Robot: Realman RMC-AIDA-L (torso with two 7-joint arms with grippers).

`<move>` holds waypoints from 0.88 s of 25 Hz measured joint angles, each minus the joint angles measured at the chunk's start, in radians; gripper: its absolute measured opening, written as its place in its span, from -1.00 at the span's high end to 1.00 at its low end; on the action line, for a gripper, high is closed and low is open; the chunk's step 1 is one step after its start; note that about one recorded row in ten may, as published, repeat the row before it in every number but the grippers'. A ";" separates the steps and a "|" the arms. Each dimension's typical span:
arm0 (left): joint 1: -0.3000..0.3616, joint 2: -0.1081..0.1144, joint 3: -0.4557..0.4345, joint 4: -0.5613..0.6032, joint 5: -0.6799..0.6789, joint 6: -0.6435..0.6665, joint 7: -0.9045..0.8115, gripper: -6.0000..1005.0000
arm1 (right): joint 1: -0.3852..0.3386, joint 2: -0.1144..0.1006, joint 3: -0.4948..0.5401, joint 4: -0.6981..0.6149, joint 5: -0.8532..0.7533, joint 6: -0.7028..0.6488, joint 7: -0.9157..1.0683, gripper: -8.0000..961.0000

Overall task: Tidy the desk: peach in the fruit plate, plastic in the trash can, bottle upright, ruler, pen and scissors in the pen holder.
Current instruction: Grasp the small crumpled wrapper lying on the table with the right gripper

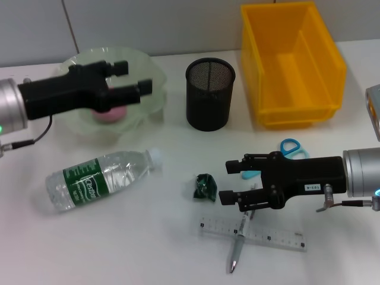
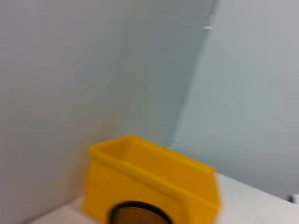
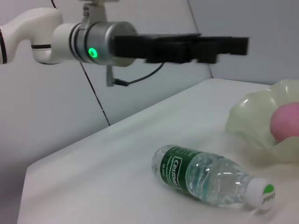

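Head view: the peach (image 1: pixel 110 114) already lies in the fruit plate (image 1: pixel 148 77), and the left gripper (image 1: pixel 132 78) hangs above that plate with its jaws apart and empty. Taking the pen holder (image 1: pixel 210 93) as landmark, the trash can (image 1: pixel 292 62) stands just beside it toward the robot's right. The bottle (image 1: pixel 102 179) lies on its side on the bench (image 1: pixel 119 249), nearer the robot and to the holder's left. The crumpled plastic (image 1: pixel 205 187) sits straight in front of the holder. The right gripper (image 1: pixel 234 181), jaws apart and holding nothing, hovers just beside the plastic, with the scissors (image 1: pixel 291 149) partly under it and the pen (image 1: pixel 238 243) crossing the ruler (image 1: pixel 255 233) nearer the robot.

Left wrist view: only the trash can (image 2: pixel 154 186) and the holder's rim (image 2: pixel 138 213) show.

Right wrist view: the bottle (image 3: pixel 205 175) lies flat near the plate (image 3: pixel 254 123); the left gripper (image 3: pixel 219 49) is above.

The plastic looks the likely next pick: centre the jaws over the wad, descend low, and close fully, since it is small and soft.
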 joint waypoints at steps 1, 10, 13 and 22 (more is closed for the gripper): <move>0.006 0.008 -0.002 -0.005 0.004 0.051 0.004 -0.61 | 0.001 -0.001 0.000 0.000 0.000 0.000 0.000 -0.59; 0.063 0.032 0.011 -0.012 0.032 0.258 0.047 -0.59 | -0.007 -0.020 0.001 -0.019 0.000 -0.014 0.021 -0.59; 0.073 0.013 0.012 -0.013 0.115 0.277 0.109 -0.59 | -0.007 -0.027 0.001 -0.021 0.000 -0.019 0.022 -0.59; 0.096 -0.019 0.004 -0.024 0.192 0.280 0.203 -0.59 | -0.005 -0.049 0.002 -0.070 -0.023 -0.055 0.081 -0.59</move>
